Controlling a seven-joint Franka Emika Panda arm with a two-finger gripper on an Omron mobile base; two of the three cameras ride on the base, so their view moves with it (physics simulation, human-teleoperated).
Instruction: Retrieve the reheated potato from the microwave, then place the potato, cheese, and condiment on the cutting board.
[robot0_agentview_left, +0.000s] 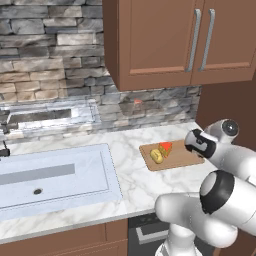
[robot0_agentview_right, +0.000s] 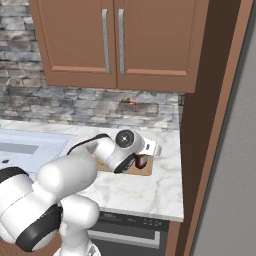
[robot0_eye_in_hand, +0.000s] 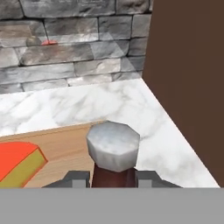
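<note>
The end effector (robot0_eye_in_hand: 113, 178) is clamped on the condiment (robot0_eye_in_hand: 112, 153) bottle, its two fingers (robot0_eye_in_hand: 76, 179) on each side, over the cutting board (robot0_agentview_left: 181, 158) near the desk's (robot0_agentview_left: 131, 180) right back corner, where the potato (robot0_agentview_left: 157, 156) and cheese (robot0_agentview_left: 165, 148) already lie touching.

The end effector (robot0_eye_in_hand: 113, 178) is closed on the condiment (robot0_eye_in_hand: 113, 151), a dark brown-red bottle whose grey, faceted cap faces the camera; one dark finger (robot0_eye_in_hand: 74, 178) stands at each side of the bottle's body. Beneath it lies the cutting board (robot0_eye_in_hand: 65, 144), light-brown wood, whose far edge runs across the marble table (robot0_eye_in_hand: 78, 105). On the board at the lower left sits the cheese (robot0_eye_in_hand: 17, 162), an orange-red wedge with a yellow side. Behind the table rises a grey stone wall (robot0_eye_in_hand: 74, 48), and a dark brown panel (robot0_eye_in_hand: 188, 74) closes the right side.
</note>
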